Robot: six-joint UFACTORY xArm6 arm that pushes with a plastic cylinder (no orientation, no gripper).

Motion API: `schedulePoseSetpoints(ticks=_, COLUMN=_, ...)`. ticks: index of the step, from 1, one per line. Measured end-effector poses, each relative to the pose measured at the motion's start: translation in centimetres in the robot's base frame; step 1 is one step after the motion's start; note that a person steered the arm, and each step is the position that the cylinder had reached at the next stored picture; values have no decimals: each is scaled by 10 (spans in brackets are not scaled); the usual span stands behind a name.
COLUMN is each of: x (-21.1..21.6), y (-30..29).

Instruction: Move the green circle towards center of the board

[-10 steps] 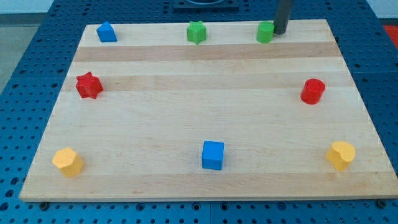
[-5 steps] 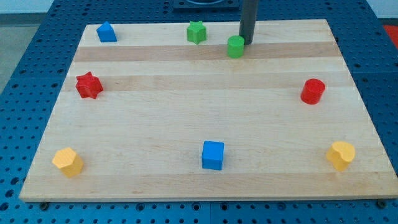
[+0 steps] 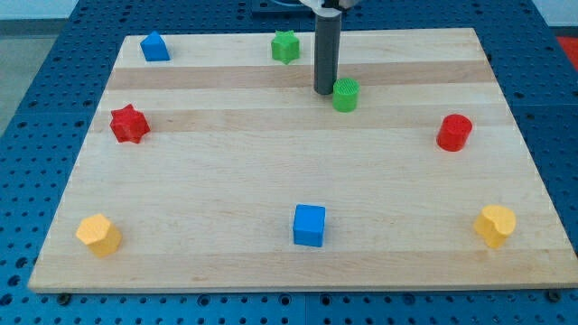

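The green circle [image 3: 345,94] is a short green cylinder on the wooden board [image 3: 271,171], a little above the board's middle and right of centre. My tip [image 3: 324,90] is the lower end of a dark upright rod. It stands just to the view's left of the green circle, close against its upper left side. Whether it touches the block I cannot tell.
A green star [image 3: 285,45] and a blue block [image 3: 154,46] sit near the top edge. A red star [image 3: 129,124] is at the left, a red cylinder [image 3: 454,132] at the right. A blue cube [image 3: 309,225] and two yellow blocks [image 3: 97,234] [image 3: 496,225] lie along the bottom.
The green circle has slid from the top edge down and leftwards toward the middle. My tip has moved from its right side, leftwards and down, to its left side.
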State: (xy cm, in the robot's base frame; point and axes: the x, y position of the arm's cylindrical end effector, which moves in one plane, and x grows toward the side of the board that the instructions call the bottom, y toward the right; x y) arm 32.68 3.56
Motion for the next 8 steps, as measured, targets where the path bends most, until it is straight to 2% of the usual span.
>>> schedulePoseSetpoints(ticks=1, x=-19, y=14)
schedulePoseSetpoints(ticks=2, x=-43, y=72)
schedulePoseSetpoints(ticks=3, x=-27, y=112)
schedulePoseSetpoints(ticks=4, x=-4, y=97)
schedulePoseSetpoints(ticks=6, x=9, y=6)
schedulePoseSetpoints(ticks=7, x=11, y=-14)
schedulePoseSetpoints(ticks=8, x=-27, y=39)
